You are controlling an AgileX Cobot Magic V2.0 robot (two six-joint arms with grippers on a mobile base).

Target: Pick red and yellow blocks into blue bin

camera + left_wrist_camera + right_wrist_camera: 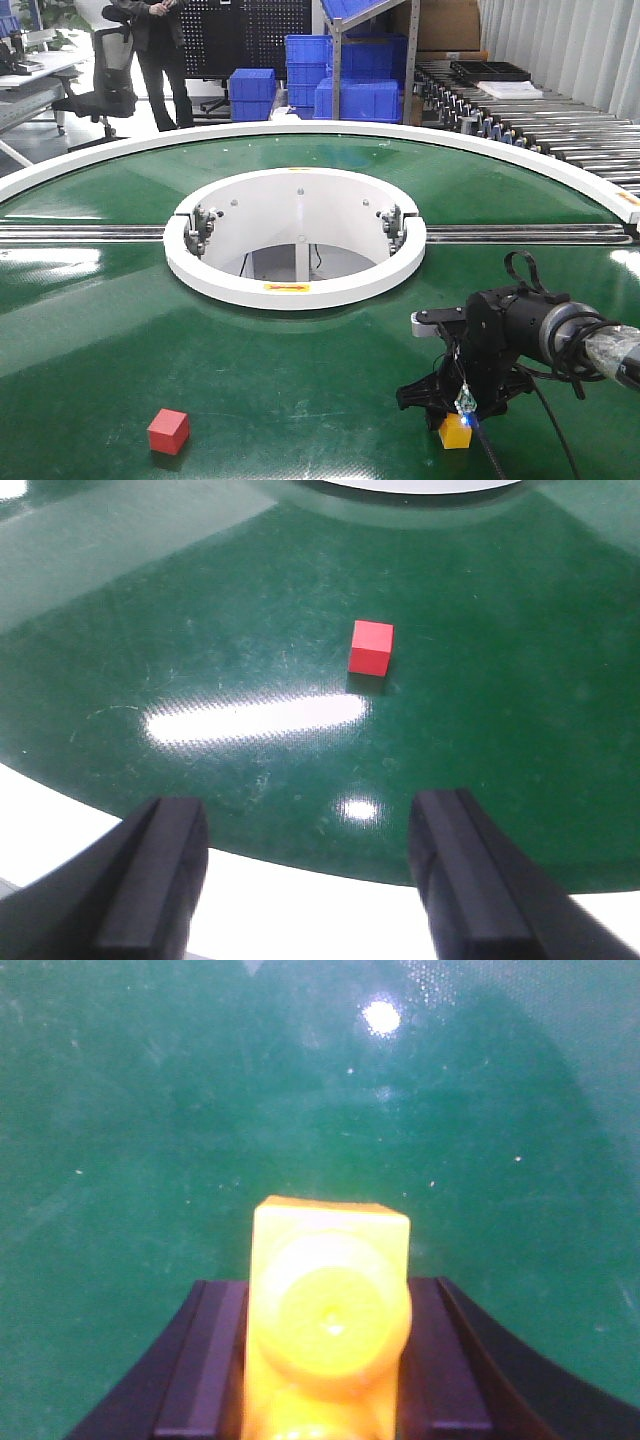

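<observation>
Front view: one red cube (168, 431) and one yellow brick (454, 432) sit on the green surface (300, 380), well apart. The right gripper (462, 408) is down over the brick.

Left wrist view: left gripper (320, 880) jaws spread wide, holding nothing. The cube lies ahead, clear of them.

Right wrist view: both jaws closed against the brick's sides. Two studs on top, the nearer one cut off by the frame.

a glossy dark green round table (300, 380) with a white outer rim (300, 127) and a raised white ring (340, 291) around its open centre. a red cube (168, 431) lies on the green at front left, and a yellow studded brick (455, 432) stands well apart to its right.
</observation>
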